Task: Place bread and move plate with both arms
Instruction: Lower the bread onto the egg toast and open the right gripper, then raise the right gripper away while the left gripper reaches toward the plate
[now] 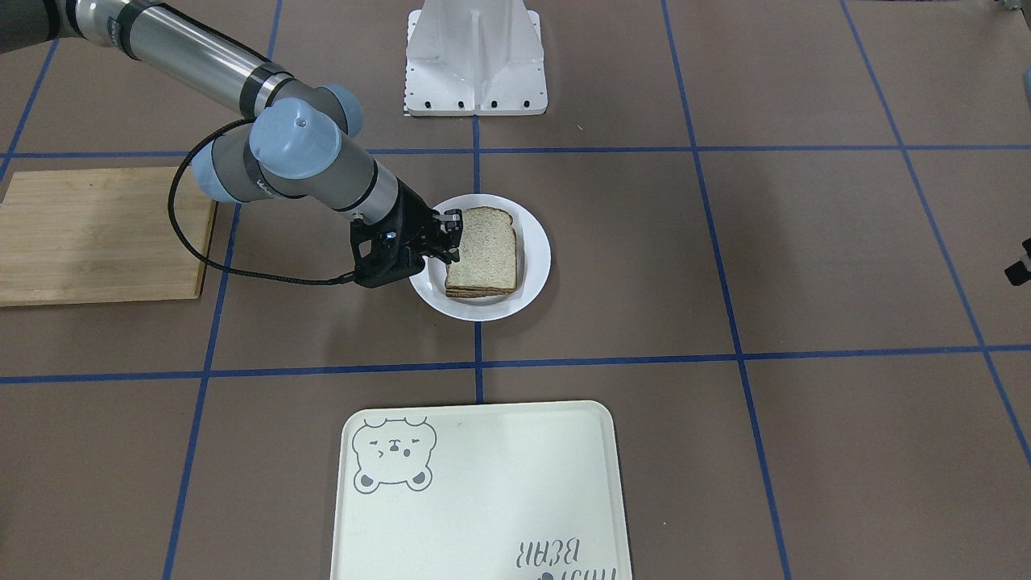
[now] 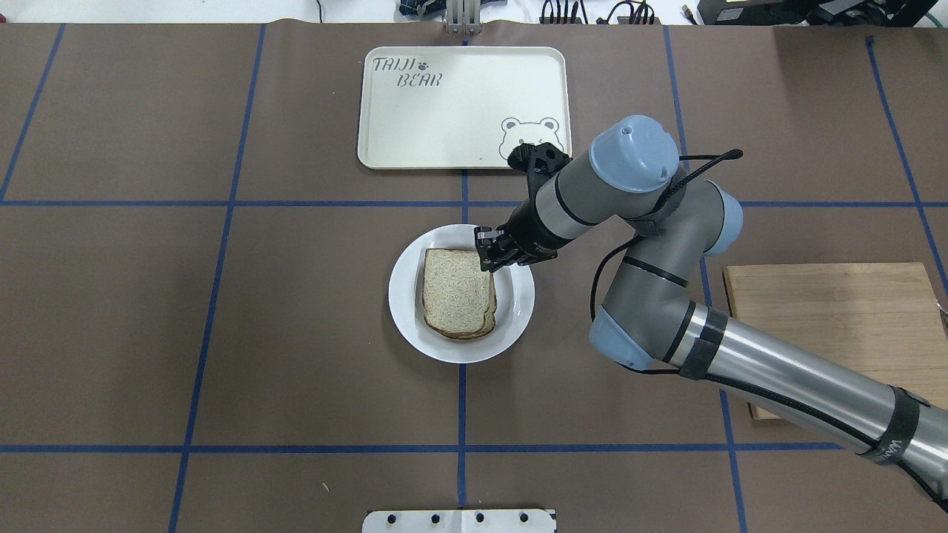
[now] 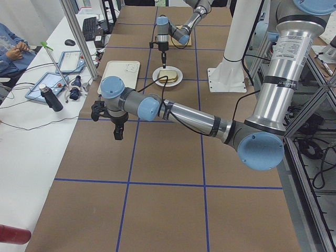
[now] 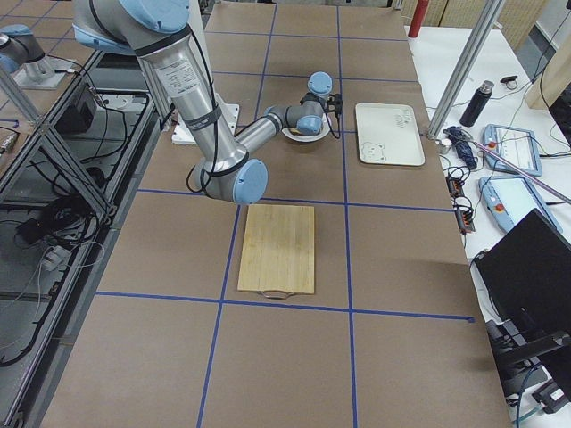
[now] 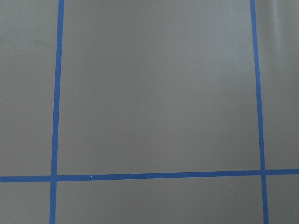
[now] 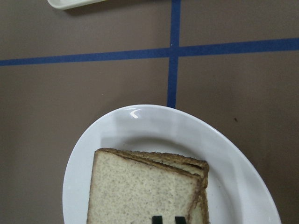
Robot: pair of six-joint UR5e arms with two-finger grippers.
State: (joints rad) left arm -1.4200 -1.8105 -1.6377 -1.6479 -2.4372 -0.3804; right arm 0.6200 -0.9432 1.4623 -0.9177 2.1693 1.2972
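The plain bread slice (image 2: 455, 292) lies flat on the white plate (image 2: 518, 311) at the table's middle, and the edge of a second slice shows beneath it. My right gripper (image 2: 489, 250) hovers just over the bread's far right corner. In the right wrist view its two fingertips (image 6: 157, 218) sit close together above the bread (image 6: 140, 191), holding nothing. My left gripper (image 3: 117, 134) hangs over bare table far to the left of the plate. I cannot tell whether it is open or shut.
A cream bear tray (image 2: 459, 111) lies beyond the plate. A wooden cutting board (image 2: 829, 318) lies to the right, under my right arm. A white mount base (image 1: 475, 56) stands at the robot's edge. Blue tape lines cross the brown table.
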